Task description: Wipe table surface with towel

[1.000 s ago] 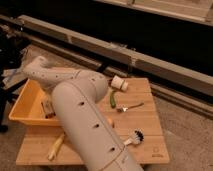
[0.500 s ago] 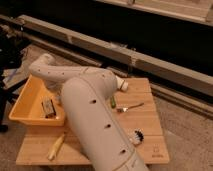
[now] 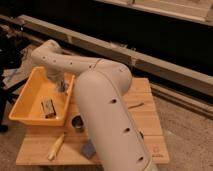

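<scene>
My white arm (image 3: 105, 110) stretches from the lower right across the wooden table (image 3: 145, 125) to the left. My gripper (image 3: 61, 86) hangs at the arm's end over the right side of a yellow bin (image 3: 22, 111), pointing down into it. A small dark object (image 3: 48, 107) lies on the bin's floor below and to the left of the gripper. A small grey-blue pad (image 3: 89, 148) lies near the table's front edge, partly hidden by the arm. No other towel shows; the arm hides much of the table top.
A dark round cup (image 3: 77, 123) stands just right of the bin. A yellow stick-like item (image 3: 56, 146) lies at the front left. A thin utensil (image 3: 135, 105) lies to the right of the arm. A long rail (image 3: 150, 60) runs behind the table.
The arm has swung further over the table and now hides the items in the middle. The gripper has moved higher over the bin.
</scene>
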You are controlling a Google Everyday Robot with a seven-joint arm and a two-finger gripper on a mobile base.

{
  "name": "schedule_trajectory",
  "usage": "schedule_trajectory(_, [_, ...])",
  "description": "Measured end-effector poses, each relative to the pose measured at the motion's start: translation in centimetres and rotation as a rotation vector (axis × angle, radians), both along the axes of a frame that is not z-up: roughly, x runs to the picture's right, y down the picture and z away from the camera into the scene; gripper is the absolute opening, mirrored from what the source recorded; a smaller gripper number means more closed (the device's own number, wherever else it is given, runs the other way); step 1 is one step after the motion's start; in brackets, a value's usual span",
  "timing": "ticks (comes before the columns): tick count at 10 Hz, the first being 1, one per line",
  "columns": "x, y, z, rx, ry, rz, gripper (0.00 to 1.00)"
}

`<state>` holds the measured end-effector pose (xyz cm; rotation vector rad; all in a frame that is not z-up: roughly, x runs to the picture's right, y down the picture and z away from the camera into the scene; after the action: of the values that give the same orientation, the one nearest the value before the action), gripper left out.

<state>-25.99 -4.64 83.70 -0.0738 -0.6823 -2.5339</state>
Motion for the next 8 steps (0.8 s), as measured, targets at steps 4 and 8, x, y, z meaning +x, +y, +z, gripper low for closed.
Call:
schedule_trajectory(4, [6.8, -4.4, 0.9, 0.043, 0.073, 0.100, 0.00])
schedule_trajectory(8, [12.2, -5.3, 2.8, 0.042, 0.170, 0.150, 0.00])
